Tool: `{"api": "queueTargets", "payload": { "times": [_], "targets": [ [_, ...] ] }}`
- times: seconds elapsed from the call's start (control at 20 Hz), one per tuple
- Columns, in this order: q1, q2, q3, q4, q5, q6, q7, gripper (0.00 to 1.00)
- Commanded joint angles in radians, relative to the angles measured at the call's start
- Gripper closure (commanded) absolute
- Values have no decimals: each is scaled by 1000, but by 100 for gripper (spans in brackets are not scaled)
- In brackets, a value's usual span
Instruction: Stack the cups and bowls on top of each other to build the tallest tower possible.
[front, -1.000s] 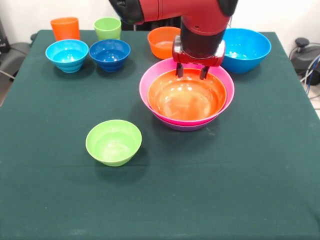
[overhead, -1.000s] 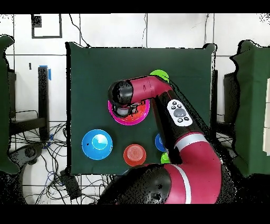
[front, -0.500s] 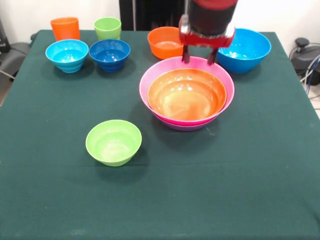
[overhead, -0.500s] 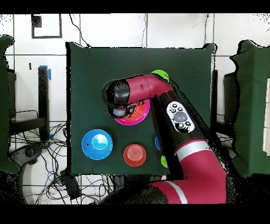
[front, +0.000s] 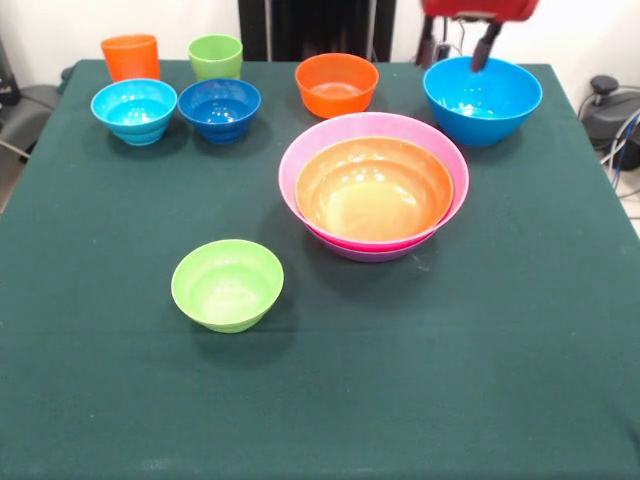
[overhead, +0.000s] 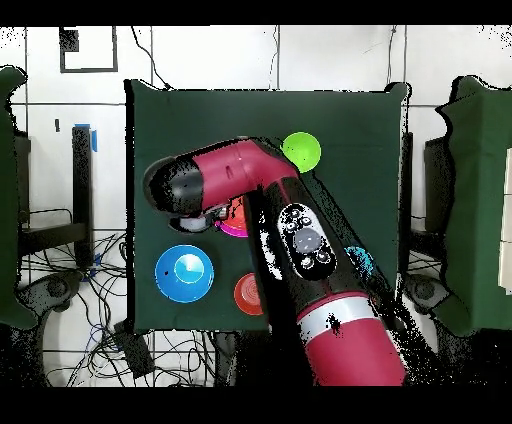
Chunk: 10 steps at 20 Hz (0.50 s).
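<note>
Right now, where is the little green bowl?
In the front view the green bowl sits alone on the near left part of the table, left of and nearer the camera than the stacked bowls.

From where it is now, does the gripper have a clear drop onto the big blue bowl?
No: the gripper is high up, short of the big blue bowl's near rim, though the bowl is empty, and nothing touches it.

The red and black gripper (front: 458, 50) has risen from inside the wide shallow orange plastic bowl (front: 373, 190) and swung toward the big blue plastic bowl (front: 482, 99). It now hangs high up, short of that blue bowl's near rim, its fingers apart.
</note>
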Motion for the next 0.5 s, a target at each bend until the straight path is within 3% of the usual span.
{"api": "queueTargets", "payload": {
  "times": [0.05,0.3,0.5],
  "targets": [
    [57,-51,-40,50,-27,86,-12,0],
    [110,-44,-55,-10,-80,87,-22,0],
    [134,8,-54,-74,-112,53,-38,0]
  ]
}}
